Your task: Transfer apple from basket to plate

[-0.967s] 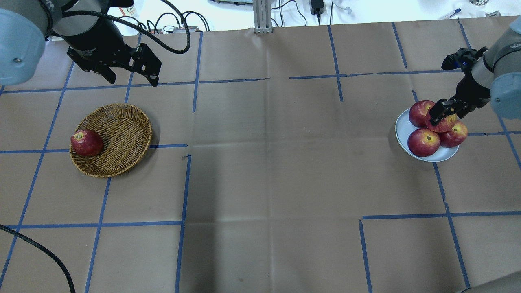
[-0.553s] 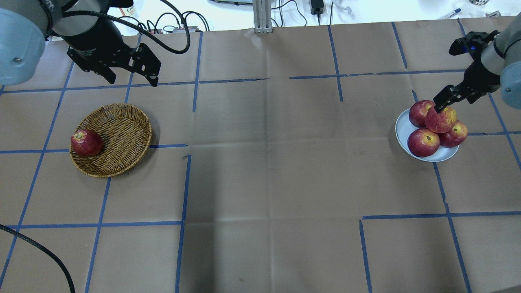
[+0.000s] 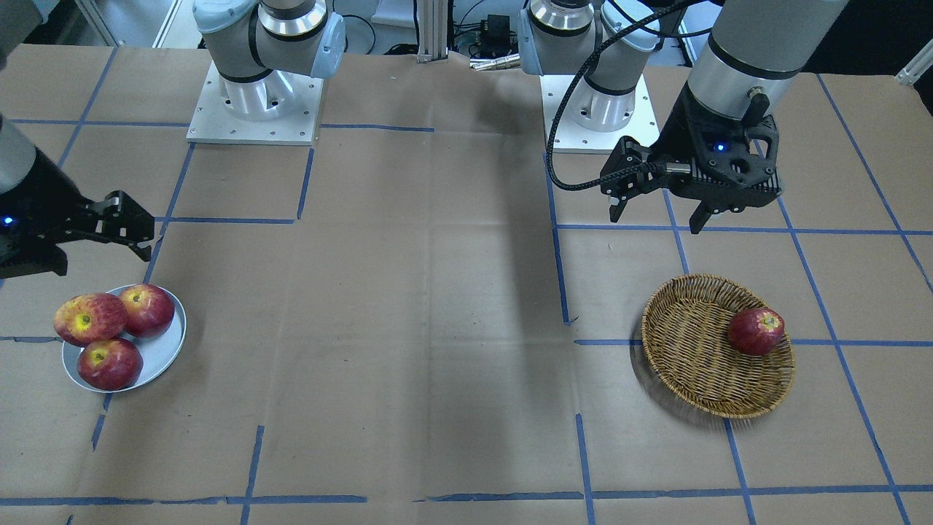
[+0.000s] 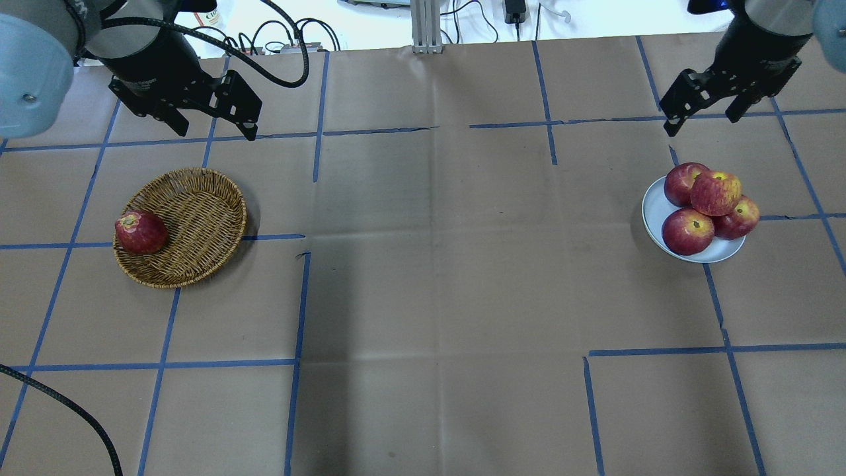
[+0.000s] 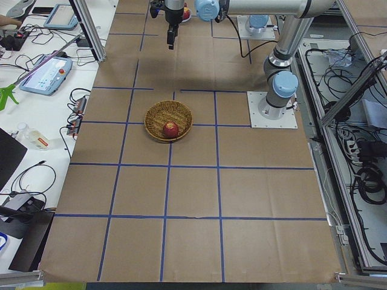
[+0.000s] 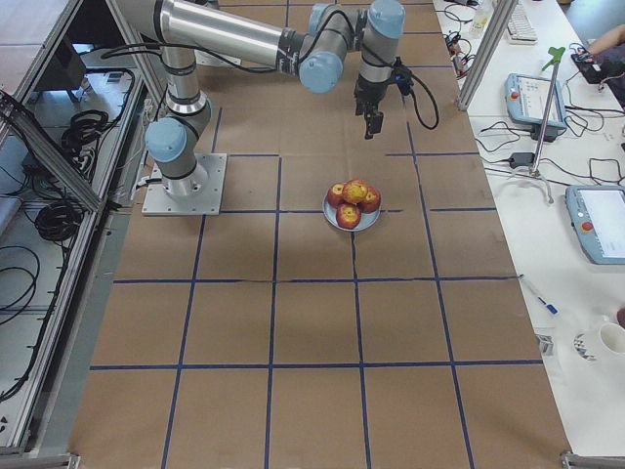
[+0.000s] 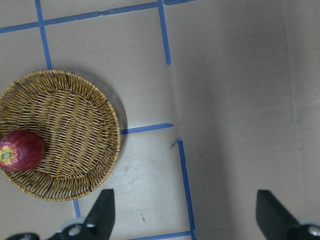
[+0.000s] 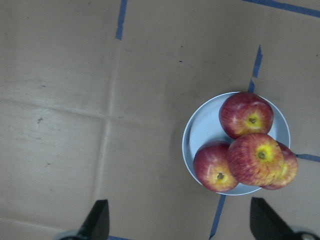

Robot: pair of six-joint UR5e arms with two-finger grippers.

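Left end effector (image 4: 213, 131): wide, empty, beyond the basket (image 4: 198, 198). On the plate (image 4: 651, 213) the apple (image 4: 716, 192) perches atop three darker apples (image 4: 687, 231). It looks firm, smooth and roll-prone; grip across its widest girth. Right end effector (image 4: 700, 122): wide, empty.

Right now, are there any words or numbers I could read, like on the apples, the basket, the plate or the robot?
Nothing here can be read for sure.
The top apple, the plate and the basket: no stickers, words or numbers show.
White label behind the left arm: dark letters, partly hidden and too blurred to read.
Handheld screen beside the table: too small to read.
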